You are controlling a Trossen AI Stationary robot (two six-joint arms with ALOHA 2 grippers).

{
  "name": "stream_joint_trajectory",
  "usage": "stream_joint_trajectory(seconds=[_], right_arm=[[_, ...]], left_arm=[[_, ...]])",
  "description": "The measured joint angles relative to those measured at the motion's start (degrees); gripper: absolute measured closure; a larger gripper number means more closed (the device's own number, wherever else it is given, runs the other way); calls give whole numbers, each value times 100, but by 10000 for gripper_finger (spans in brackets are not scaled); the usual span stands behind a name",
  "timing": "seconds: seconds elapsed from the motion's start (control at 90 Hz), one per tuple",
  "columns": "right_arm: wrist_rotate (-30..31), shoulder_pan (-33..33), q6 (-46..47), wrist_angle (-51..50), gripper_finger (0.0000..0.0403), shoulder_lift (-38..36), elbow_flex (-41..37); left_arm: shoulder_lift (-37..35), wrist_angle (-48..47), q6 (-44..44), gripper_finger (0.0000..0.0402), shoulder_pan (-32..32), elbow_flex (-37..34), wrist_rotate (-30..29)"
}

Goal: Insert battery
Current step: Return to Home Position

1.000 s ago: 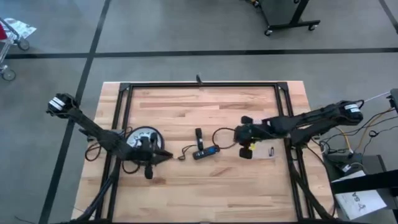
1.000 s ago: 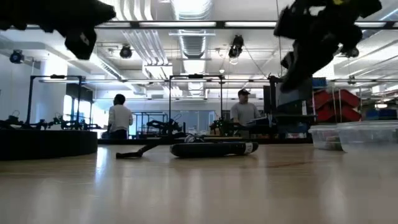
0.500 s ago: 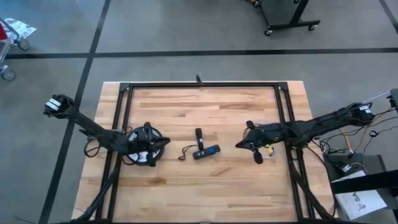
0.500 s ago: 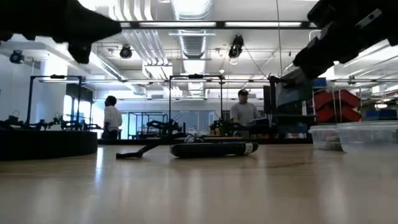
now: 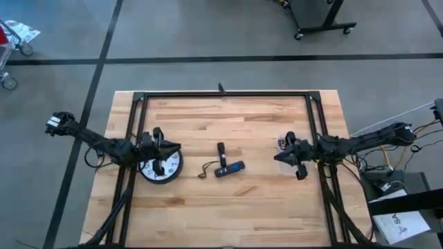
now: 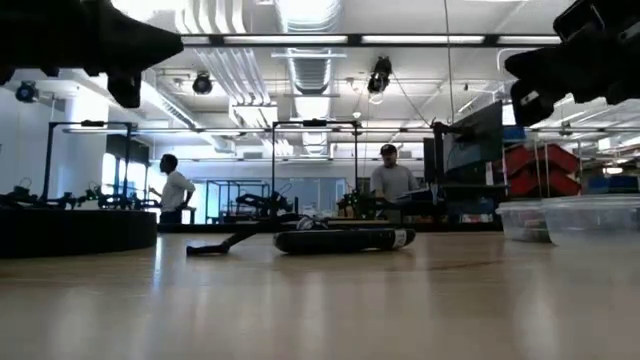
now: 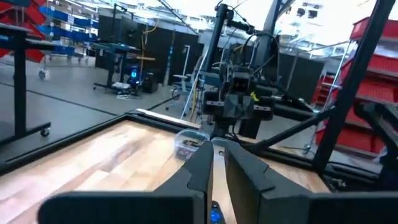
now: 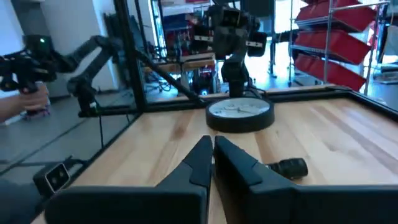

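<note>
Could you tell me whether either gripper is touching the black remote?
No; the black remote lies mid-table, with the left gripper and right gripper well clear on either side.

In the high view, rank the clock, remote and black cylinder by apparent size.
1. Clock, clearly the largest.
2. Remote.
3. Black cylinder, shorter than the remote, so smallest.

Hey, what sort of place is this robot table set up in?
Most likely a robotics lab or workshop hall: exposed ceiling ducts and long strip lights overhead, red plastic bins on metal racks, and two people standing among equipment beyond the light wooden table.
</note>
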Motion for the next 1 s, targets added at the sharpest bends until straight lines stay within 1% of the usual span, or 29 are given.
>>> stream_joint_trajectory(seconds=[0.122,0.167,0.222,0.344,0.456,0.567,0.667,0.8,0.922,1.0], right_arm=[[-374,-2,1,19,400,-270,0],[-412,1,12,28,400,-308,0],[-398,0,19,14,400,-319,0],[-391,0,18,-93,400,-274,0],[-391,0,10,-137,400,-269,0],[-391,0,4,-127,400,-271,-2],[-391,0,1,-127,400,-271,-2],[-389,0,-1,-129,400,-271,-2],[-389,0,-1,-125,400,-271,-2],[-388,0,-2,-126,400,-271,-4]], left_arm=[[-144,-11,-107,379,544,-61,922],[-214,-17,-81,379,719,-66,1257],[-303,-7,-26,379,915,-68,1515],[-610,-337,113,379,1197,-68,1712],[-1076,-1085,197,379,1220,-68,1920],[-1669,-1824,221,379,1216,-68,1879],[-2190,-2110,242,379,1216,-69,1856],[-2722,-2393,188,379,1215,-149,2368],[-3026,-2459,194,379,1216,-379,2222],[-3033,-2444,-5,379,1220,-556,2227]])
